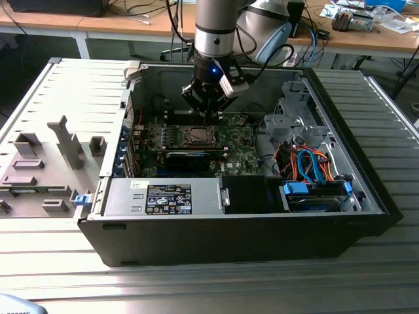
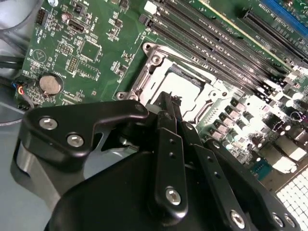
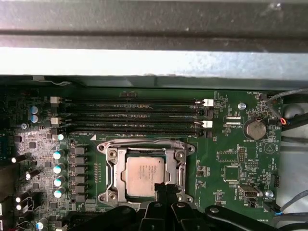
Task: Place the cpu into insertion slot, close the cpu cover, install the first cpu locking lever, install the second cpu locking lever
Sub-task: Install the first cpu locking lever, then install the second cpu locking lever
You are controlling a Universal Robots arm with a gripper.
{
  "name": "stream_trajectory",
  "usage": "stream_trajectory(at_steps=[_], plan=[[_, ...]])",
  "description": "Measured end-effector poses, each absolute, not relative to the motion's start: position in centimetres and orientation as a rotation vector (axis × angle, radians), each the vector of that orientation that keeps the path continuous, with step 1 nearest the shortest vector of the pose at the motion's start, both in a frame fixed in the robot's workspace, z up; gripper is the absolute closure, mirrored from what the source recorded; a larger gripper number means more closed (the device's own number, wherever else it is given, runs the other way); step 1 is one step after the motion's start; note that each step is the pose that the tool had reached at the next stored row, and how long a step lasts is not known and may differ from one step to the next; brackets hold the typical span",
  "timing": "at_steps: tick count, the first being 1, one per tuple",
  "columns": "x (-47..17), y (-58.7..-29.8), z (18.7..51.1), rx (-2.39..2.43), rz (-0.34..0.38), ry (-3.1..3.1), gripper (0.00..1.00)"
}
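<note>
The gripper is hanging just above the green motherboard inside the open computer case, its black fingers drawn together and holding nothing. The cpu is lying flat in the insertion slot, and the cpu cover is sitting down around it, framing the chip beside the memory slots.

I see the cpu, dull silver-grey square, lying flat and level in the slot on the green board. The cover, thin silvery frame, lies down around it, chip showing through its window. In the exterior view the cpu sits mid-board inside the open case.
</note>
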State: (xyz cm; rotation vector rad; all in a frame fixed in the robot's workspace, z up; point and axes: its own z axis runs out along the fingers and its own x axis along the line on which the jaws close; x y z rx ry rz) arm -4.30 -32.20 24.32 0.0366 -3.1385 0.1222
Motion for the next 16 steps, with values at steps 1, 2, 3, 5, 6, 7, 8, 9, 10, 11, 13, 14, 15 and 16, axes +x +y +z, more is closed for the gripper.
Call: stream_trajectory(at_steps=[1, 2, 3, 5, 6, 7, 8, 9, 10, 11, 13, 14, 15, 16], plan=[[-4.3, -32.2, 24.3, 0.037, 0.122, -3.138, 0.89], [-4.3, -32.2, 24.3, 0.037, 0.122, -3.138, 0.89], [-4.3, -32.2, 24.3, 0.037, 0.122, -3.138, 0.89], [-4.3, -32.6, 24.3, 0.037, 0.122, -3.138, 0.89], [-4.3, -33.1, 24.3, 0.037, 0.122, -3.138, 0.89], [-4.3, -33.7, 24.3, 0.037, 0.122, -3.138, 0.89], [-4.3, -34.0, 24.3, 0.037, 0.122, -3.138, 0.89], [-4.3, -34.4, 24.2, 0.036, 0.122, -3.138, 0.89], [-4.3, -34.8, 24.2, 0.037, 0.121, -3.138, 0.89], [-4.3, -35.1, 24.2, 0.037, 0.118, -3.139, 0.89], [-4.3, -35.7, 24.1, 0.037, 0.106, -3.139, 0.89], [-4.4, -36.2, 24.1, 0.037, 0.088, -3.14, 0.89], [-4.4, -36.5, 24.0, 0.037, 0.063, -3.141, 0.89], [-4.6, -36.9, 24.0, 0.037, 0.026, -3.141, 0.89]])
